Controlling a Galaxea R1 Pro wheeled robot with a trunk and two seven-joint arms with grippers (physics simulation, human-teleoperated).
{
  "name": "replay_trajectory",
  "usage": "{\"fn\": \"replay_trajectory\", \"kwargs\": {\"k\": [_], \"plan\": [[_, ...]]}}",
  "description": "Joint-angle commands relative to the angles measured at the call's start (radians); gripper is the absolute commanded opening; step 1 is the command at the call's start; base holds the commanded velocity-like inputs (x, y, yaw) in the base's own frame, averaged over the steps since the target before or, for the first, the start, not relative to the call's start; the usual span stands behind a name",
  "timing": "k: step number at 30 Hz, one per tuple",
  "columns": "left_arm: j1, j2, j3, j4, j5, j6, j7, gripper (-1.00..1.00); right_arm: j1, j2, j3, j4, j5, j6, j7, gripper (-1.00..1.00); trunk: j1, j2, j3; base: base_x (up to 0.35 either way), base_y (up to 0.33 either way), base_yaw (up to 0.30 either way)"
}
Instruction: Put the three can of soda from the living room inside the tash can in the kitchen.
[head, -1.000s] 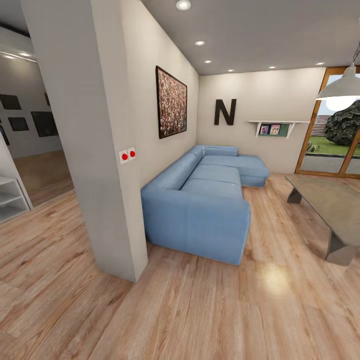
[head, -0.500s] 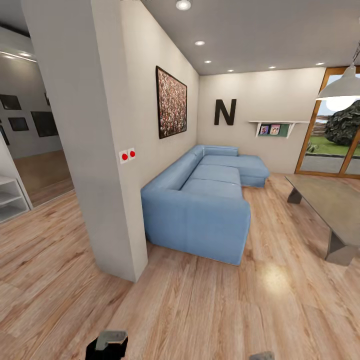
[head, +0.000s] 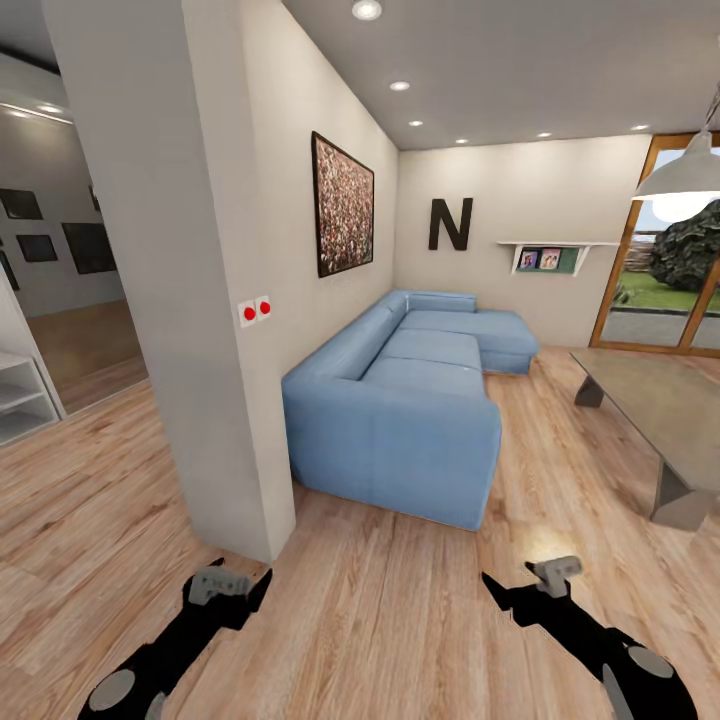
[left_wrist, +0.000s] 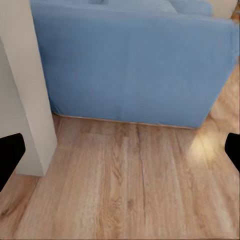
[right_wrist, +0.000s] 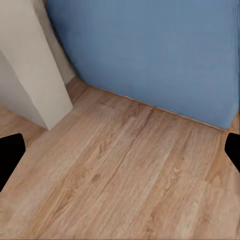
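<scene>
Room: living room, blue sofa (head: 410, 400) along the left wall, grey table (head: 665, 405) far right.
Left gripper (head: 225, 590): fingers apart, empty, over plank floor (head: 400, 620).
Right gripper (head: 540, 585): fingers apart, empty, near sofa's end.

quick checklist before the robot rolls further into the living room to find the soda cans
1. Left gripper empty and open: ok, fingers wide apart in its wrist view, nothing between them.
2. Right gripper empty and open: ok, the same.
3. Floor ahead free of obstacles: ok.
4. Clearance from wall corner at the left: cannot tell, it stands close to the left arm.
5. Sofa and low table leave a lane between them: ok.
6. Soda cans located: not ok, none spotted yet.
</scene>
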Motion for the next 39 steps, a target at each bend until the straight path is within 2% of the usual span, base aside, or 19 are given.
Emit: {"fn": "replay_trajectory", "kwargs": {"k": [1,2,4,5,6,7,11,19,39], "plan": [[0.001,0.0,0.064,-0.008,-0.006,0.002,-0.052,1.0,0.005,0.001,-0.014,0.027,0.002,0.01,0.004,1.0,0.0,0.0,0.0,0.0,0.0,0.0],[0.001,0.0,0.096,0.005,-0.01,-0.004,-0.071,1.0,0.007,0.001,-0.019,0.061,0.003,0.003,-0.004,1.0,0.0,0.0,0.0,0.0,0.0,0.0],[0.0,-0.001,0.117,0.043,-0.012,-0.027,-0.083,1.0,0.008,0.0,-0.023,0.095,0.003,-0.02,-0.019,1.0,0.0,0.0,-0.002,0.0,0.0,0.0],[0.0,-0.001,0.117,0.043,-0.012,-0.027,-0.083,1.0,0.008,0.0,-0.023,0.095,0.003,-0.02,-0.019,1.0,0.0,0.0,-0.003,0.0,0.0,0.0],[0.0,-0.001,0.132,0.102,-0.012,-0.067,-0.09,1.0,0.009,-0.003,-0.025,0.125,0.003,-0.053,-0.034,1.0,0.0,0.0,-0.004,0.0,0.0,0.0],[0.0,-0.001,0.132,0.102,-0.012,-0.067,-0.09,1.0,0.009,-0.003,-0.025,0.125,0.003,-0.053,-0.034,1.0,0.0,0.0,-0.005,0.0,0.0,0.0],[0.0,-0.004,0.154,0.24,-0.012,-0.181,-0.1,1.0,0.01,-0.006,-0.028,0.189,0.003,-0.126,-0.056,1.0,0.0,0.0,-0.01,0.0,0.0,0.0],[0.0,-0.005,0.156,0.272,-0.014,-0.208,-0.102,1.0,0.01,-0.01,-0.03,0.219,0.002,-0.14,-0.062,1.0,0.0,0.0,-0.023,0.0,0.0,0.0],[0.0,-0.006,0.156,0.276,-0.014,-0.213,-0.102,1.0,0.01,-0.011,-0.03,0.227,0.001,-0.143,-0.062,1.0,0.0,0.0,-0.055,0.0,0.0,0.0]]}}
